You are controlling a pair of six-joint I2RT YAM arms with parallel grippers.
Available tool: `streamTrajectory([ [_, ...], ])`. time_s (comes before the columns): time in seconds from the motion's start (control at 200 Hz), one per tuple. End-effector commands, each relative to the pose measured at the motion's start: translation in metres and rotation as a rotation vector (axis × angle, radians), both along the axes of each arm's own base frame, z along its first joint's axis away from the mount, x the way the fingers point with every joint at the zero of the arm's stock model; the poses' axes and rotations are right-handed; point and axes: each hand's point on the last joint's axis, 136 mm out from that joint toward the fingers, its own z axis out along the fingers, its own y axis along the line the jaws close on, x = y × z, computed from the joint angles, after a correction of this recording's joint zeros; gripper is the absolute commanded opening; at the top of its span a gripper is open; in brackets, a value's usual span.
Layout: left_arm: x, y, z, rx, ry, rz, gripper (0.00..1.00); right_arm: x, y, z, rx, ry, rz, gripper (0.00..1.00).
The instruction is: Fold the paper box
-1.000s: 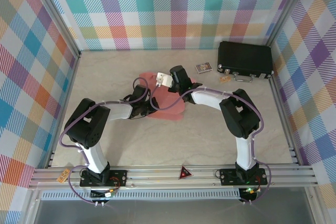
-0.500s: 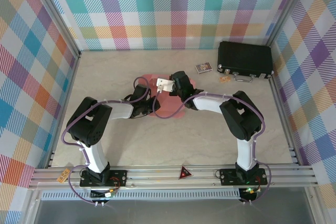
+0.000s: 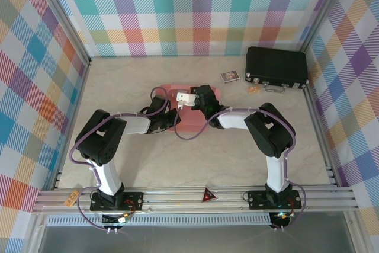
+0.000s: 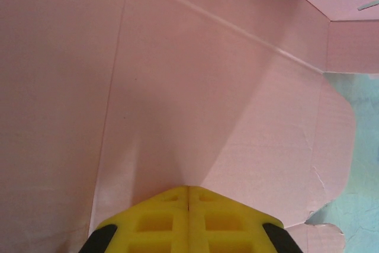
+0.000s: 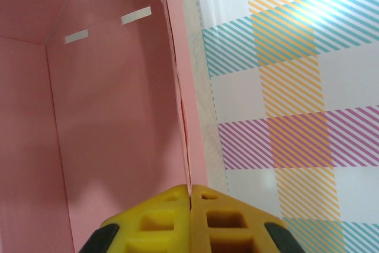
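Partly, at best, the fold is done. The salmon-pink thin-card paper box (image 3: 192,118) lies mid-table (image 3: 237,146) between both arms. At least one side wall stands creased upright, while other flaps lie flat and nothing looks locked. The left claw (image 4: 188,194) is closed, its tips pressed on a flat panel; whether card is nipped between them cannot be told. The right claw (image 5: 190,192) is closed too, and a standing wall's edge runs into its seam, so it seems to pinch that wall. The half-formed box holds nothing. The black rectangular hard case (image 3: 276,67) near the far right corner is closed, its contents hidden.
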Motion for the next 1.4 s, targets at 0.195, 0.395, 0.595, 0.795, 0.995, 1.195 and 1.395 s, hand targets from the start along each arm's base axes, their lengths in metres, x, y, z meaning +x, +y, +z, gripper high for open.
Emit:
streamTrajectory([
  [0.195,-0.009,0.011,-0.004,0.058,0.043,-0.015,0.1,-0.004,0.006,-0.021,-0.051,-0.032,0.025,0.04],
  [0.395,-0.009,0.015,0.026,0.055,-0.003,-0.021,0.28,-0.002,0.007,-0.019,-0.055,-0.065,0.023,0.04],
  [0.595,-0.012,0.03,0.068,0.074,-0.081,-0.008,0.38,0.0,0.009,-0.017,-0.055,-0.081,0.024,0.04],
  [0.795,-0.006,0.084,0.102,0.174,-0.151,0.118,0.46,0.001,0.011,-0.016,-0.053,-0.081,0.03,0.04],
  [0.995,0.015,0.155,0.112,0.304,-0.145,0.28,0.47,0.001,0.013,-0.016,-0.053,-0.08,0.033,0.03],
  [1.195,0.045,0.196,0.106,0.334,-0.121,0.373,0.45,0.0,0.014,-0.015,-0.05,-0.079,0.039,0.03],
  [1.395,0.086,0.187,0.084,0.293,-0.083,0.291,0.38,-0.001,0.016,-0.014,-0.056,-0.077,0.045,0.03],
])
